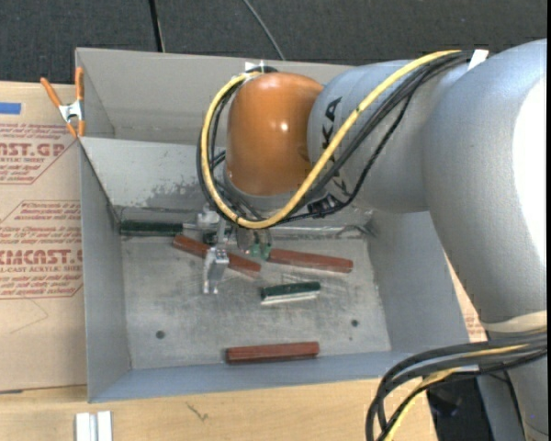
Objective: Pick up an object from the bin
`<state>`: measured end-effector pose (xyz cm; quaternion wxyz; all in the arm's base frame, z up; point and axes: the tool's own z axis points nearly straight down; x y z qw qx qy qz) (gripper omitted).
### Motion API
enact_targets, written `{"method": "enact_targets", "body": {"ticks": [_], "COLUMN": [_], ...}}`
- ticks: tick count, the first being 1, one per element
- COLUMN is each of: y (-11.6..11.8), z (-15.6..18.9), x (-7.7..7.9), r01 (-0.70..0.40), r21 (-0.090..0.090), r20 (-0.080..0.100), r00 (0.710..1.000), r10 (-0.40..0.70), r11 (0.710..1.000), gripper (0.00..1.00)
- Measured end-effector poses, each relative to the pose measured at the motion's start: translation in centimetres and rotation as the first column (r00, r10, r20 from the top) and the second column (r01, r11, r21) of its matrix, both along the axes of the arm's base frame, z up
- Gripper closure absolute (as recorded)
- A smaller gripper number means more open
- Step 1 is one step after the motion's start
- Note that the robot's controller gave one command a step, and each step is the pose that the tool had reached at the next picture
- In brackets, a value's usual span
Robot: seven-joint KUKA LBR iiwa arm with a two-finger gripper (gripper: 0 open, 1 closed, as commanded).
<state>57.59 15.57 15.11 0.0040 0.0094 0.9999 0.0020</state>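
My gripper [213, 277] hangs low over the middle of the bin's floor, under the orange cover. It is right at a red-brown stick [195, 245] that lies slanted from the back left toward the centre. Whether it touches that stick I cannot tell. A second red-brown stick [314, 262] lies just to the right. A short dark green stick with a pale edge [289, 290] lies in front of that one.
A dark green stick [151, 229] lies along the back wall at the left. A red-brown bar [271, 352] lies by the front wall. The arm and its cables cover the back right of the bin.
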Motion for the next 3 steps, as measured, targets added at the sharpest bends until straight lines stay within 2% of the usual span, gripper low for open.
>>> {"method": "enact_targets", "body": {"ticks": [1,2,3], "y": [-2.8,-3.3,-3.4], "z": [-1.9,-7.4,-7.4], "x": [-1.1,1.0,1.0], "r01": [0.062,0.229,0.230], "r21": [-0.006,0.005,0.005], "r20": [-0.017,0.007,0.007], "r00": [0.998,0.973,0.973], "r10": [-0.062,-0.229,-0.230], "r11": [0.998,0.973,0.973], "gripper": [0.00,1.00,1.00]}}
